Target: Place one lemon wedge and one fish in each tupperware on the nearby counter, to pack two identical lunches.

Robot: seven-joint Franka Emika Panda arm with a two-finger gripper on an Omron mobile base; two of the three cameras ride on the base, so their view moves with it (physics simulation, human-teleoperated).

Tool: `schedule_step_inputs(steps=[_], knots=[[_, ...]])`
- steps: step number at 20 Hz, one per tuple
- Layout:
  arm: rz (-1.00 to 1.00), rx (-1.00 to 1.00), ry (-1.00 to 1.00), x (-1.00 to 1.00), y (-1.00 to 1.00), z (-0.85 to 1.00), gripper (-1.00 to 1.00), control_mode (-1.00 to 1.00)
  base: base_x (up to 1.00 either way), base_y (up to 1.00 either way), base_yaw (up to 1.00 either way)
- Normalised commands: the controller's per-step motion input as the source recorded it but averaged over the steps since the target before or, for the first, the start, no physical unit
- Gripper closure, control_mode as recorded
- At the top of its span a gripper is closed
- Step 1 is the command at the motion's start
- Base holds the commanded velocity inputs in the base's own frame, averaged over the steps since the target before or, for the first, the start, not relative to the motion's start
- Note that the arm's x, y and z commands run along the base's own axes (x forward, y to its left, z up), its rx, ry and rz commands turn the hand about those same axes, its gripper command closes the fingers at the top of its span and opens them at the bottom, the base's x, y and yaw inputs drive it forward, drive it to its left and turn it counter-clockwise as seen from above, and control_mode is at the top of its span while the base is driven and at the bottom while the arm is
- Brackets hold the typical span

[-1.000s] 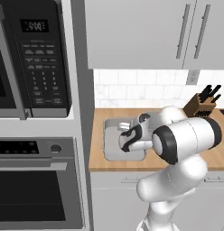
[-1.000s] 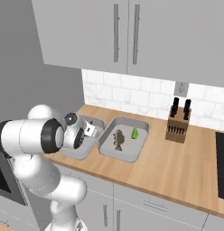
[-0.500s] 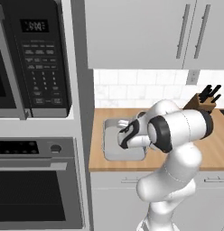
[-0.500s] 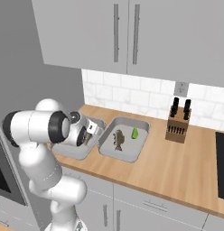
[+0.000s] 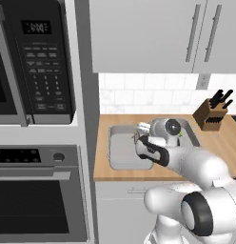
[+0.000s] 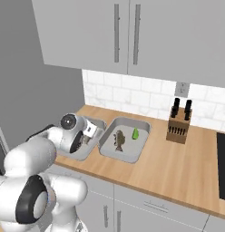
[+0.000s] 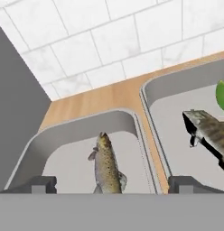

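My gripper (image 7: 114, 185) is open and hovers just above the left tupperware (image 7: 86, 119), with nothing between its fingertips (image 7: 41, 184). One fish (image 7: 106, 164) lies loose on that container's floor, right under the hand. The right tupperware (image 7: 177, 83) holds a second fish (image 7: 208, 133) and a green lemon wedge (image 7: 222, 95). From the right base view, the gripper (image 6: 89, 131) sits over the left tupperware (image 6: 97, 121), and the right tupperware (image 6: 125, 158) shows its fish (image 6: 119, 139) and lemon wedge (image 6: 135, 133). My arm covers much of the right tupperware in the left base view.
Both containers stand side by side on the wooden counter (image 6: 178, 163) near its left end. A knife block (image 6: 178, 127) stands at the back by the tiled wall. A tall grey panel with a microwave (image 5: 36, 62) and an oven (image 5: 39, 195) borders the counter's left.
The jaws have opened wide and the fish now lies free in the left tupperware. My arm has swung, with the elbow dropping lower and nearer the cameras.
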Motion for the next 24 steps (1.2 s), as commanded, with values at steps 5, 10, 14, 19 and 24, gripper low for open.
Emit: schedule_step_inputs(steps=[5,10,14,19,24], knots=[[0.0,0.05,0.0,-1.0,-0.25,0.93,-1.0,-1.0,0.0,0.0,0.0],[0.04,-0.01,0.04,-0.9,-0.02,0.83,-1.0,-1.0,0.0,0.0,0.0],[0.05,-0.09,0.19,-0.9,0.1,0.59,-1.0,-1.0,0.0,0.0,0.0],[0.0,0.0,0.0,0.0,0.0,0.0,-1.0,1.0,-1.0,0.06,0.02],[0.0,0.0,0.0,0.0,0.0,0.0,-1.0,1.0,-1.0,0.01,0.06]])
